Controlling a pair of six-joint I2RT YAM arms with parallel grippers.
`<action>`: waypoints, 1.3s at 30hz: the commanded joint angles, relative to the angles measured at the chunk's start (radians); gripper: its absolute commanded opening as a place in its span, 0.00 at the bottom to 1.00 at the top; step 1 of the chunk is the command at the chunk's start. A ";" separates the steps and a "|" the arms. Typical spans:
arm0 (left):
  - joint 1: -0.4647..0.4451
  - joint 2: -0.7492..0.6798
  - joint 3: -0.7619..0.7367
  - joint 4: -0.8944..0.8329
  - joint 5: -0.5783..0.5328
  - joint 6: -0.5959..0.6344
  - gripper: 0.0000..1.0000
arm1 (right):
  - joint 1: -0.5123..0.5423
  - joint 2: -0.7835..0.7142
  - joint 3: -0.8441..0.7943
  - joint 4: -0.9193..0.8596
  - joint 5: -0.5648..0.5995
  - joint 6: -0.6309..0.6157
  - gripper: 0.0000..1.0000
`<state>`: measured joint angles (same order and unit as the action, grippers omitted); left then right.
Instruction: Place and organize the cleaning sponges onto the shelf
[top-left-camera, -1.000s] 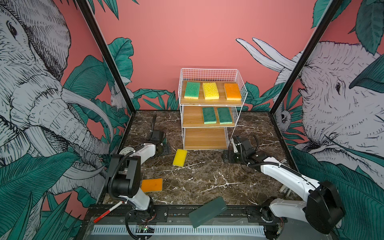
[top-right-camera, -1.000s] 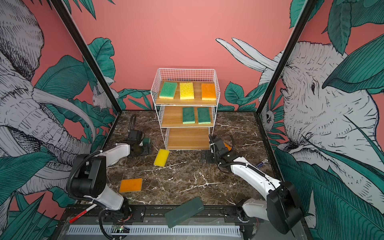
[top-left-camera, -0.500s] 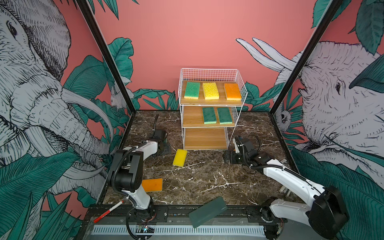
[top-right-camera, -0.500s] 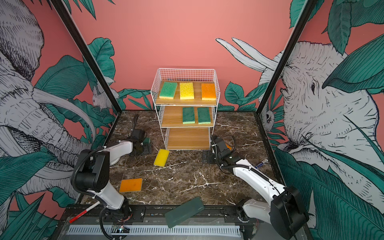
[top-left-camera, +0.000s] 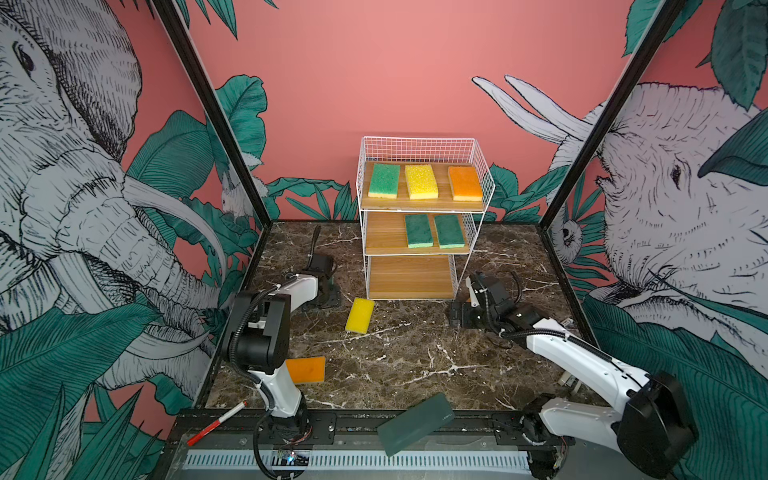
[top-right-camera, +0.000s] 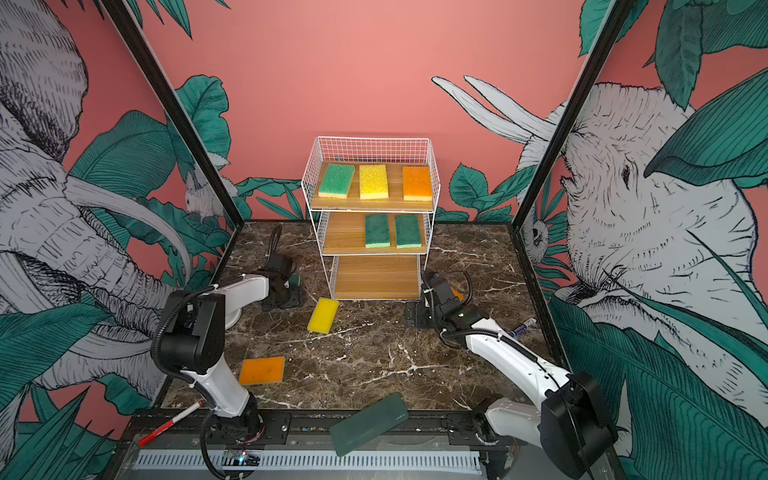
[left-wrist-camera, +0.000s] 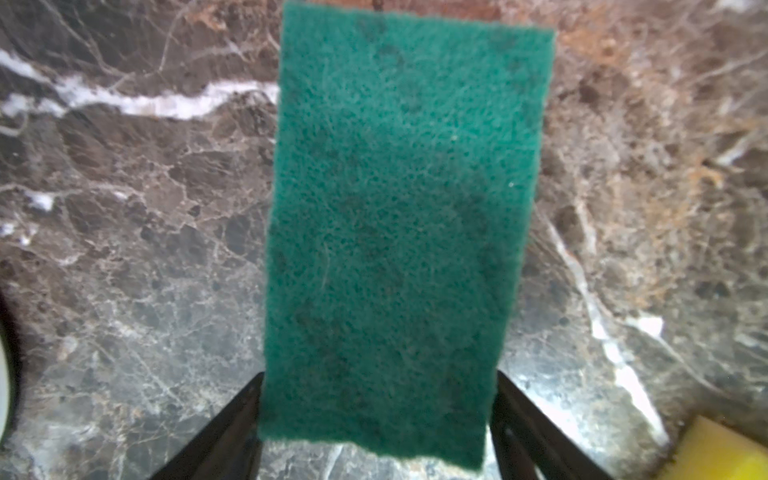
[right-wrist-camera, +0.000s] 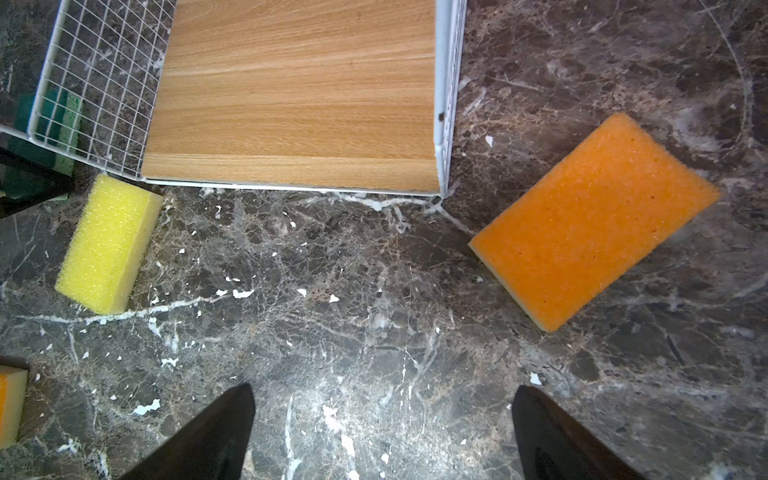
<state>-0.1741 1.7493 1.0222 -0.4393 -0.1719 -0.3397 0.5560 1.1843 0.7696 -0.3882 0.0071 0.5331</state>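
just clamped left gripper (left-wrist-camera: 379, 376) on green sponge (left-wrist-camera: 395, 228) at 9 o'clock of shelf (top-left-camera: 409, 276); held right gripper (right-wrist-camera: 383, 387) apart, empty. ready for lift to shelf.

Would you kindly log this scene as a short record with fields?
shelf top board: green sponge, yellow sponge, orange sponge
middle board: two dark green sponges
bottom board: bare
table: loose yellow sponge, front orange sponge, orange sponge beside shelf
left gripper: astride scouring-side-up sponge, grip unclear
right gripper: open, over bare marble
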 joint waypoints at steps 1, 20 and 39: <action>-0.004 0.014 0.026 -0.062 0.003 0.006 0.76 | -0.003 -0.035 -0.019 -0.026 0.025 -0.011 0.99; -0.099 -0.477 -0.102 -0.266 0.027 -0.016 0.61 | -0.004 -0.140 -0.020 -0.086 0.050 -0.015 0.98; -0.628 -0.838 0.025 -0.409 -0.114 -0.313 0.58 | -0.003 -0.261 -0.048 -0.093 0.087 0.009 0.97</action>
<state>-0.7433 0.8570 1.0077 -0.9051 -0.2157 -0.5983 0.5560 0.9413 0.7246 -0.4839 0.0746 0.5323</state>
